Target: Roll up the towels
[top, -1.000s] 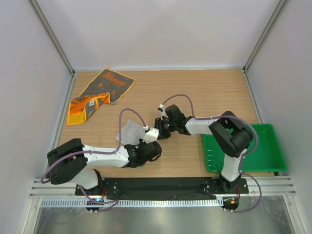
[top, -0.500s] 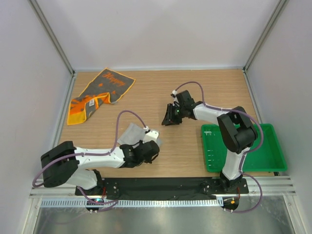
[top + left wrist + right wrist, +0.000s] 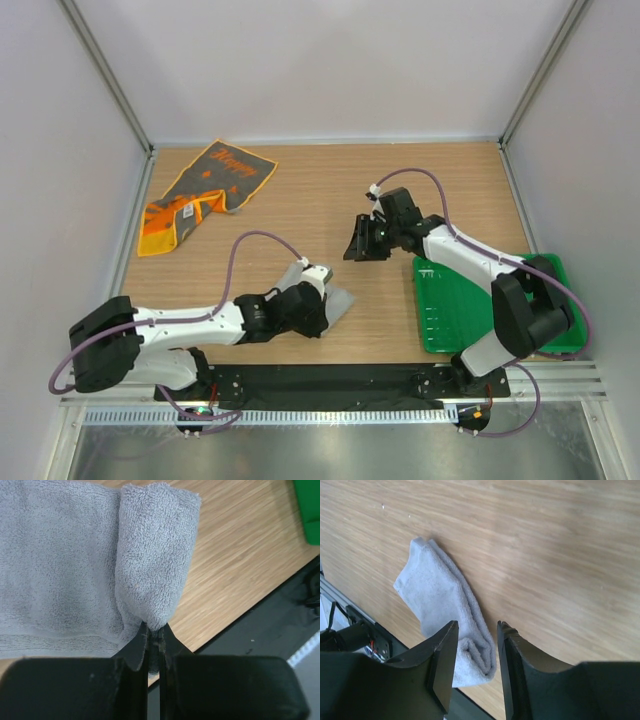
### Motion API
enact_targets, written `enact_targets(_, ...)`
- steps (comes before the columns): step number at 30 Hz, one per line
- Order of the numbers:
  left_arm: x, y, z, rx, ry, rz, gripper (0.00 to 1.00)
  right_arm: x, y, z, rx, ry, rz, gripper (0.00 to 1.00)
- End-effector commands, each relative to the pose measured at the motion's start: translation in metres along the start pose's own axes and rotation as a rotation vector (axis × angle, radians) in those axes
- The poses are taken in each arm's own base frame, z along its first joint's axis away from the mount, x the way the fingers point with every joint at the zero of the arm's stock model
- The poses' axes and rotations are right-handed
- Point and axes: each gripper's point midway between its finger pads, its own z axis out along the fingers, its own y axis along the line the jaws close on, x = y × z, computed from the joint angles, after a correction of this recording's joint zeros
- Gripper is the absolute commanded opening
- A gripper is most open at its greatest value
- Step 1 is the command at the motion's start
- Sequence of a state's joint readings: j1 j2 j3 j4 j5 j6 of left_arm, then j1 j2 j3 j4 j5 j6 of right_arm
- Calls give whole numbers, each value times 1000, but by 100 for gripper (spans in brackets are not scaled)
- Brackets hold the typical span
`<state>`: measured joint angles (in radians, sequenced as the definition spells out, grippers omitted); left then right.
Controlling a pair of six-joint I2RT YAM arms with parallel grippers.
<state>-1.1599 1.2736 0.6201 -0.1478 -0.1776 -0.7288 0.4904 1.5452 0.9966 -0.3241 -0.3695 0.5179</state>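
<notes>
Rolling light grey towel [image 3: 60,570] beside green tray [image 3: 572,318]: left gripper [image 3: 156,627] is pinching its folded end, right gripper [image 3: 358,243] hovering spread; next move probably needing another turn.

left tool [image 3: 156,639] pinching folded light grey towel [image 3: 75,565], wooden table [image 3: 240,550]

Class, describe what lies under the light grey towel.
The wooden table shows all around the light grey towel, which rests on it. The left pincer pinches its folded corner. Anything beneath the cloth is hidden.

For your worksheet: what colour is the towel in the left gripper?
The towel is plain light grey, clearest in left wrist view.
</notes>
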Motion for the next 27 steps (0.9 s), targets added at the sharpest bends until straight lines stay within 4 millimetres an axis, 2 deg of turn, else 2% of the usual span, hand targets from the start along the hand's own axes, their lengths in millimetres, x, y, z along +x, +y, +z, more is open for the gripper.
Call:
enact_targets(1,-9,-25,2,122,6,-128,0,6,7,-20,-19,-14,-3,45)
enact_targets(5,-8,-36,4,189,63,-230,0,8,11,-34,-23,-22,-13,48)
enact_targets(10,-5,-35,5,210,133,-368,0,12,18,-46,-43,-21,-18,50)
enact_targets(12,-6,-40,2,254,158,-439,0,14,19,-48,-52,-20,-12,51)
enact_targets(13,-10,-38,4,265,154,-477,0,16,19,-49,-53,-19,-9,51)
enact_targets(21,19,-12,15,226,264,-652,0,30,25,-54,-116,-14,27,51)
enact_targets(23,17,-10,17,244,257,-702,0,33,26,-55,-130,-10,32,51)
enact_targets(24,27,-4,18,237,267,-726,0,36,27,-56,-134,-5,36,51)
enact_targets(27,16,-3,19,296,239,-821,0,45,29,-56,-153,11,39,51)
